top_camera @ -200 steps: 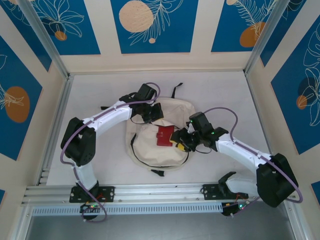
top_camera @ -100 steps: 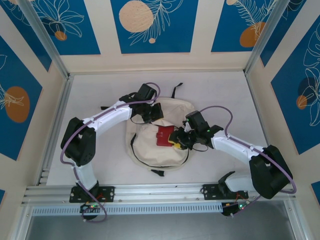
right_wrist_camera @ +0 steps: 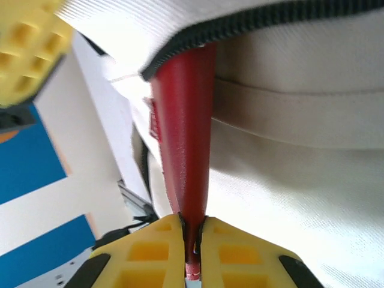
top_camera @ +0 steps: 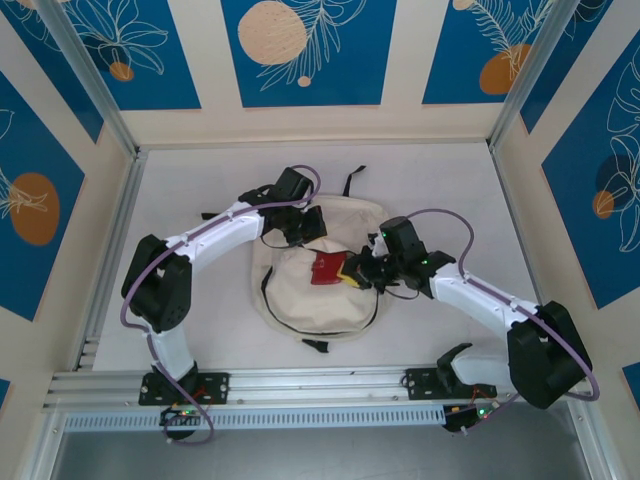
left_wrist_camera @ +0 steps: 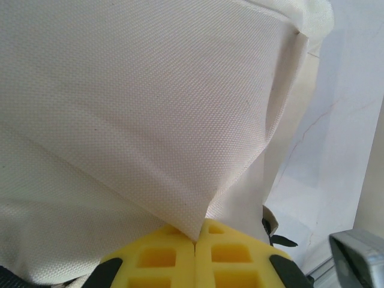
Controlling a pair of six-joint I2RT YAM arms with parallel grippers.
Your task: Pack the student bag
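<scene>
The student bag (top_camera: 310, 305), a cream fabric backpack with black zipper trim, lies flat in the middle of the table. My left gripper (top_camera: 311, 226) is shut at the bag's upper left, and in the left wrist view a fold of the bag's cloth (left_wrist_camera: 150, 120) is pinched between the left gripper's (left_wrist_camera: 195, 240) yellow pads. My right gripper (top_camera: 356, 272) is shut on a flat red book (top_camera: 326, 269). In the right wrist view the red book (right_wrist_camera: 183, 144) is seen edge-on in my right gripper (right_wrist_camera: 192, 234), its far end under the black zipper (right_wrist_camera: 252, 21) of the bag's opening.
Black straps (top_camera: 352, 182) trail from the bag's far side and a small black tab (top_camera: 316, 345) from its near side. White table (top_camera: 190, 180) surrounds the bag. An aluminium rail (top_camera: 300, 385) runs along the near edge, and patterned walls enclose the other sides.
My right gripper has shut on the red book and shifted slightly up and left, tilting the book a little at the bag's opening. The left arm has held still.
</scene>
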